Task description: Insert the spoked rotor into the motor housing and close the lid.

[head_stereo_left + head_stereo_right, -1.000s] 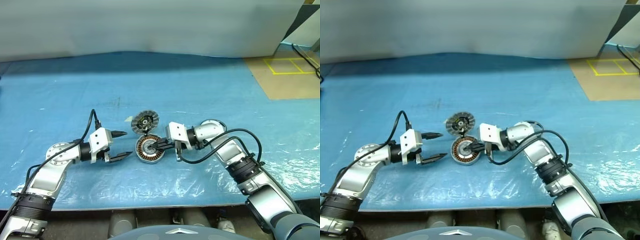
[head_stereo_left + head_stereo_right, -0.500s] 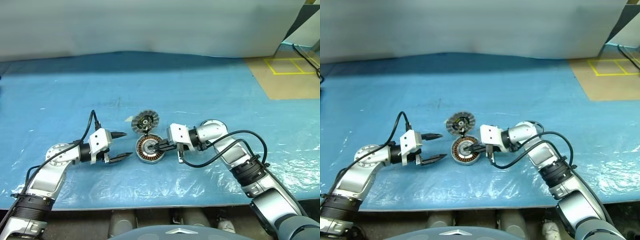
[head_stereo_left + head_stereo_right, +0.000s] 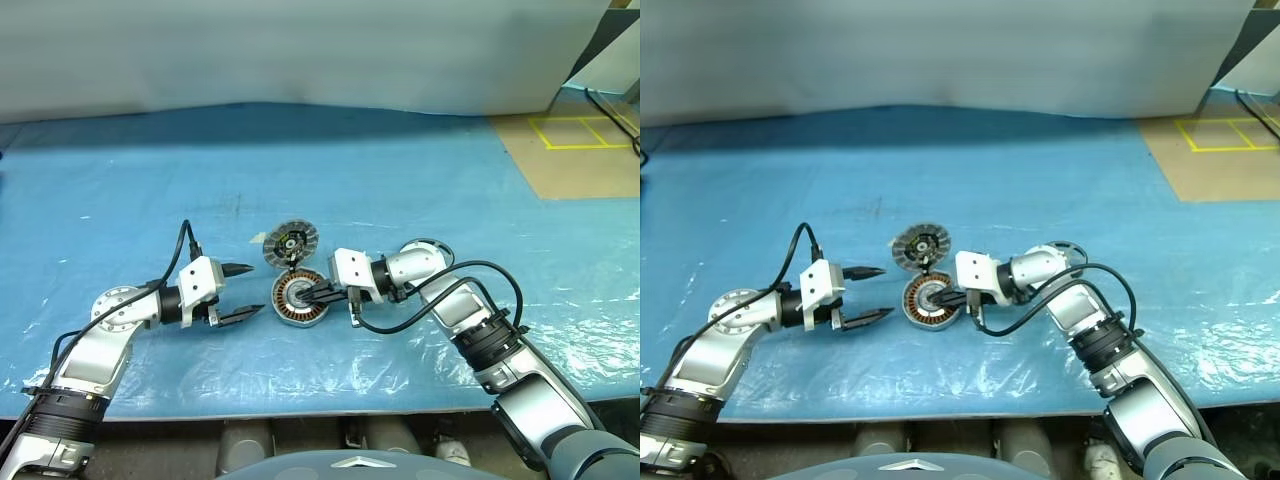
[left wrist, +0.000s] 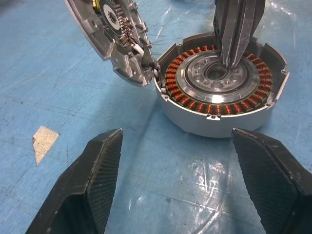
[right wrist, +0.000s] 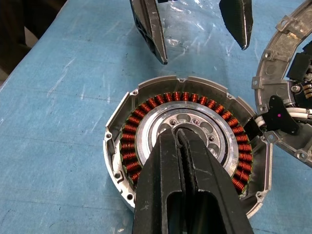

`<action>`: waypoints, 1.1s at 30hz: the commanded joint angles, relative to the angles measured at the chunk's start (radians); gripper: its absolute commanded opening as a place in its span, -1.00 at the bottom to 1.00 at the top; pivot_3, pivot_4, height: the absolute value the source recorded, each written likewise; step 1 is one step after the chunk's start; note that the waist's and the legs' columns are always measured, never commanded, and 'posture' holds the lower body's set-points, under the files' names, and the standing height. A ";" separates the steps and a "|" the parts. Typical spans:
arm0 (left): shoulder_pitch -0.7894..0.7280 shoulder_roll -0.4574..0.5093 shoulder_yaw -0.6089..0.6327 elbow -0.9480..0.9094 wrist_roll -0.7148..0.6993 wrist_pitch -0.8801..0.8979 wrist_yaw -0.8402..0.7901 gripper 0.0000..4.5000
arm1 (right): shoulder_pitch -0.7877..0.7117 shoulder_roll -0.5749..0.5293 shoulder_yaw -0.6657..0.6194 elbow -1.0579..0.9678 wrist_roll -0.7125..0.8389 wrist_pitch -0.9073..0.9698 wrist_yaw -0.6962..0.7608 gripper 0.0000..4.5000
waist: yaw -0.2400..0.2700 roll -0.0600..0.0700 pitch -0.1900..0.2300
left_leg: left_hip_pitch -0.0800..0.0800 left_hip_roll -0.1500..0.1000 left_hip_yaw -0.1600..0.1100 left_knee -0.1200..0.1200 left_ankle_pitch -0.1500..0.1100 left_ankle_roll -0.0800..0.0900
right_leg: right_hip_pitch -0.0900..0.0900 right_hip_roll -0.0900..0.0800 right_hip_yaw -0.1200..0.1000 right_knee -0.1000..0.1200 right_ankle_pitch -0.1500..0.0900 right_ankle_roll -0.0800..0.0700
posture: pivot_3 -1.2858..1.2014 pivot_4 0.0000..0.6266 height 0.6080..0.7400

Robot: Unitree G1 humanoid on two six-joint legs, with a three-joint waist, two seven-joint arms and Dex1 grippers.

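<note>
Round housing (image 3: 300, 298) lying flat on a blue plastic-covered table (image 3: 420, 180), near its front edge: silver metal rim with small notched tabs, a ring of copper-red coil windings inside, and a pale machined hub with a dark centre bore. Just behind it and touching its rim, propped at a tilt, a grey disc — the lid (image 3: 290, 243) — with fine ribs round the edge, a dark middle, and white wires and a black clip joining it to the housing wall. Right gripper (image 3: 318, 293) reaching in from the right, black fingers closed on the rim of the hub's bore. Left gripper (image 3: 247, 291) just left of the housing and clear of it, fingers spread wide and empty, textured black pads (image 4: 100, 170) facing each other across bare sheet. Black cables looping along both forearms. Wrinkled glossy film over the blue sheet, catching glare near the front. Small pale scrap of tape (image 4: 43, 141) stuck to the sheet near the left gripper. Grey wall behind the table; off to the far right, brown floor (image 3: 580, 150) marked with yellow tape lines.
</note>
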 commanded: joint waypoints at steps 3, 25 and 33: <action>0.011 0.012 0.019 -0.019 -0.006 -0.020 0.002 0.66 | -0.035 0.004 -0.014 -0.032 -0.009 0.009 -0.025 -0.98 | -0.001 0.000 0.000 | 0.000 0.000 0.000 0.000 0.000 0.000 | 0.000 0.000 0.000 0.000 0.000 0.000 | 0.03 -0.52 1.00; -0.002 0.005 0.005 -0.022 -0.003 -0.014 0.003 0.66 | -0.020 0.004 0.003 0.010 -0.008 -0.031 -0.013 -0.98 | 0.000 0.000 0.000 | 0.000 0.000 0.000 0.000 0.000 0.000 | 0.000 0.000 0.000 0.000 0.000 0.000 | 0.03 -0.52 1.00; 0.005 0.008 0.006 -0.037 -0.002 -0.005 0.007 0.66 | 0.003 -0.012 -0.006 -0.012 0.001 -0.029 -0.004 -0.98 | 0.000 0.000 0.000 | 0.000 0.000 0.000 0.000 0.000 0.000 | 0.000 0.000 0.000 0.000 0.000 0.000 | 0.03 -0.52 1.00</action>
